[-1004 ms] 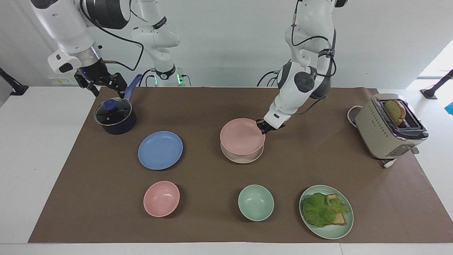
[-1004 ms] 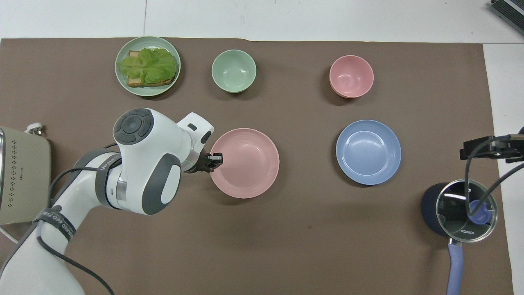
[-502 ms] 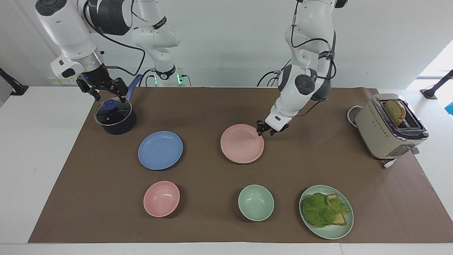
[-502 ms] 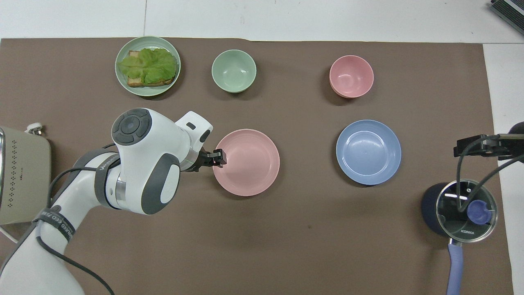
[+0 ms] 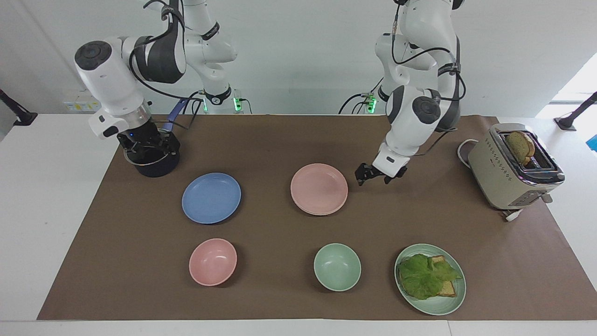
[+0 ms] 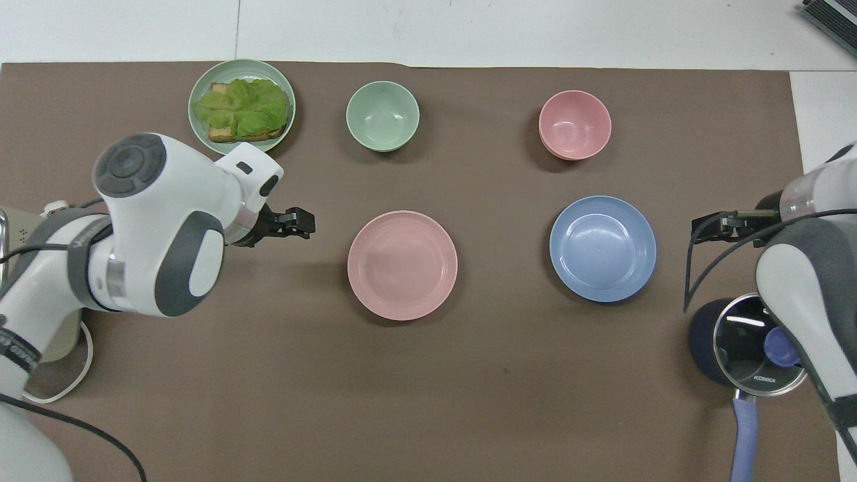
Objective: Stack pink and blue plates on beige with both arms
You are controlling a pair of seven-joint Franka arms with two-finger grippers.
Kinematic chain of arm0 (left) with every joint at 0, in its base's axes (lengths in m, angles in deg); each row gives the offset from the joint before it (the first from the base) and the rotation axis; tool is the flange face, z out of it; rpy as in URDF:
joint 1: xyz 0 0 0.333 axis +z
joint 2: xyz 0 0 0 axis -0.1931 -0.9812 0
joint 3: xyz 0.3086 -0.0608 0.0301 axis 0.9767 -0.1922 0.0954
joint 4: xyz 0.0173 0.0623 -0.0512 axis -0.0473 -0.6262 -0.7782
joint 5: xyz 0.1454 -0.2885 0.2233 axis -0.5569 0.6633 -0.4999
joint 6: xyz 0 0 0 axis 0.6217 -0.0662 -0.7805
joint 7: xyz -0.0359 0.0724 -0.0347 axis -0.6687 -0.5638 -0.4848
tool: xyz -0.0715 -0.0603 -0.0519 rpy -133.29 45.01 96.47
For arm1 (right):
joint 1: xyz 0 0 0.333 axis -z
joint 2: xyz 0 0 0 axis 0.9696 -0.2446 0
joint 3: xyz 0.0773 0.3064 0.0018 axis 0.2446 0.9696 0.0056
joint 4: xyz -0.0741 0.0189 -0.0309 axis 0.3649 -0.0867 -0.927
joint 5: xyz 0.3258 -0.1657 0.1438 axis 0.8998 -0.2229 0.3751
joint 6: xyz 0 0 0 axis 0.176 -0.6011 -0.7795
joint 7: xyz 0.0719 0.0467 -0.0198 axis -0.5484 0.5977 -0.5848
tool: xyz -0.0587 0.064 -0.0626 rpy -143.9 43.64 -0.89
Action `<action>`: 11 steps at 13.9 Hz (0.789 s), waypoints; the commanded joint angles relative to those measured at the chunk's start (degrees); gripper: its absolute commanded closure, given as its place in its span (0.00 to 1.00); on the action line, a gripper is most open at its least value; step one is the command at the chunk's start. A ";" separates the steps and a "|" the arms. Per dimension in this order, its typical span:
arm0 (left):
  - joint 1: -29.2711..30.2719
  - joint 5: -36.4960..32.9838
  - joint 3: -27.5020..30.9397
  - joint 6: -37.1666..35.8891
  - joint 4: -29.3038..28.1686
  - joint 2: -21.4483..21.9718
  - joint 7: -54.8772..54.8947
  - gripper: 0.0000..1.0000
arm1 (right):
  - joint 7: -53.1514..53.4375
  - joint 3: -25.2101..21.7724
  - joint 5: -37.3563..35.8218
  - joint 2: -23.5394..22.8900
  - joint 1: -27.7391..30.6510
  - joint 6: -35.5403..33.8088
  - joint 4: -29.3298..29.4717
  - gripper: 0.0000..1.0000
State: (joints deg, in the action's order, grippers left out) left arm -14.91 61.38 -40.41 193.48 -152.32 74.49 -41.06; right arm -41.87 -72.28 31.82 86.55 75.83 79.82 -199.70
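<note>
We are seeing the pink plate [image 5: 319, 188] lying on the beige plate [image 5: 326, 212] at the middle of the bench [image 5: 280, 140]. The blue plate [image 5: 211, 197] is lying alone toward the right arm's end. The left end effector [image 5: 373, 178] is hanging released beside the pink plate, apart from it. The right end effector [image 5: 149, 147] is hovering released beside the lidded saucepan [image 5: 154, 165], near the bench's corner.
</note>
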 commanded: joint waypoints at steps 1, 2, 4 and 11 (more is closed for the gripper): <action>5.99 -1.57 -0.29 -6.82 4.40 0.98 6.26 0.00 | -2.81 0.09 1.85 -2.31 0.27 5.89 -2.00 0.00; 8.10 -2.09 -0.29 -8.93 5.90 1.25 7.85 0.00 | -4.38 0.09 2.72 -3.97 0.27 7.48 -3.06 0.00; 10.83 -4.98 -0.29 -13.15 9.06 1.51 11.19 0.00 | -6.15 0.00 7.11 -6.17 0.27 12.66 -5.78 0.00; 15.85 -7.46 -0.21 -20.19 15.05 3.09 13.41 0.00 | -10.10 0.09 10.80 -12.07 0.45 18.39 -6.76 0.00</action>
State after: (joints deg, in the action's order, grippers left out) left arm -0.78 55.37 -40.05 176.38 -139.01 76.56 -28.36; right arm -48.89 -72.33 39.48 75.37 75.84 96.81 -205.96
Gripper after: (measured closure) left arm 0.000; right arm 0.000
